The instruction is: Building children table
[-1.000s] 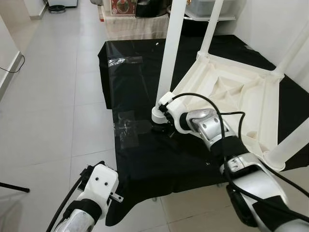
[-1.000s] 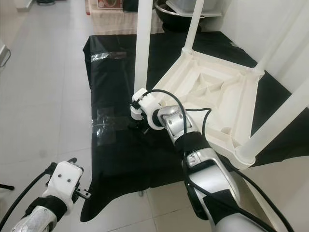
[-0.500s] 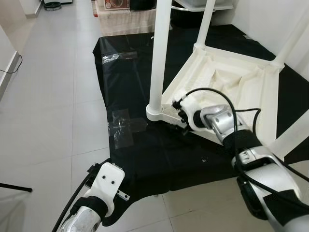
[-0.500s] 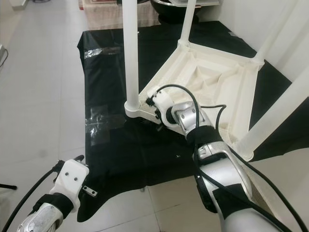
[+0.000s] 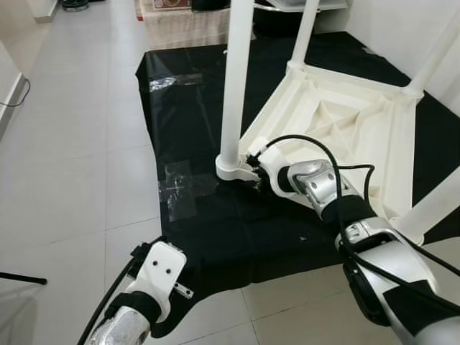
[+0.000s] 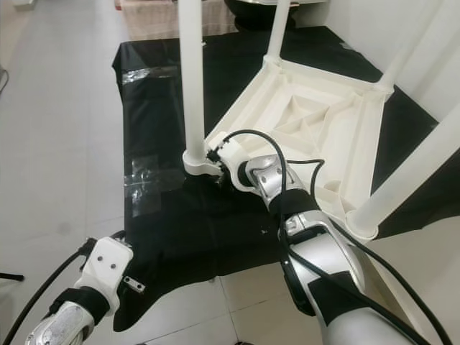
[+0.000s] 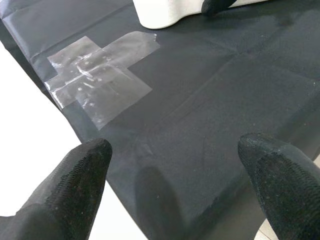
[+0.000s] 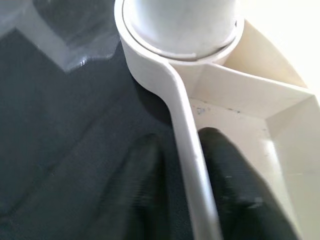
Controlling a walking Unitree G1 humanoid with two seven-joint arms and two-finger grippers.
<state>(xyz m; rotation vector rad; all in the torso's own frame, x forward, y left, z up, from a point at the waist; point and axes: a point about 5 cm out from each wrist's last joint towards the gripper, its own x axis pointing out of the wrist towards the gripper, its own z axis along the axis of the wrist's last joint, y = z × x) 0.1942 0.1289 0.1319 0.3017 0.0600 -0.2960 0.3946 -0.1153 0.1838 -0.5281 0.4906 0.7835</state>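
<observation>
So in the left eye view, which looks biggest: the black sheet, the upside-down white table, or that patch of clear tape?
1. Black sheet, spread widest across the work table.
2. Upside-down white table, lying on the sheet.
3. Patch of clear tape, by far the smallest.

No text, label, brand, number or sign can be read on anything here.

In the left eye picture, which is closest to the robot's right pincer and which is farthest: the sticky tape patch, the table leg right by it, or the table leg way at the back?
Starting from the right pincer, which grips the table rim:
1. Near leg, standing in the corner socket just to its left.
2. Tape patch, on the black sheet, farther left.
3. Back leg, at the table's far corner, up and away.
</observation>
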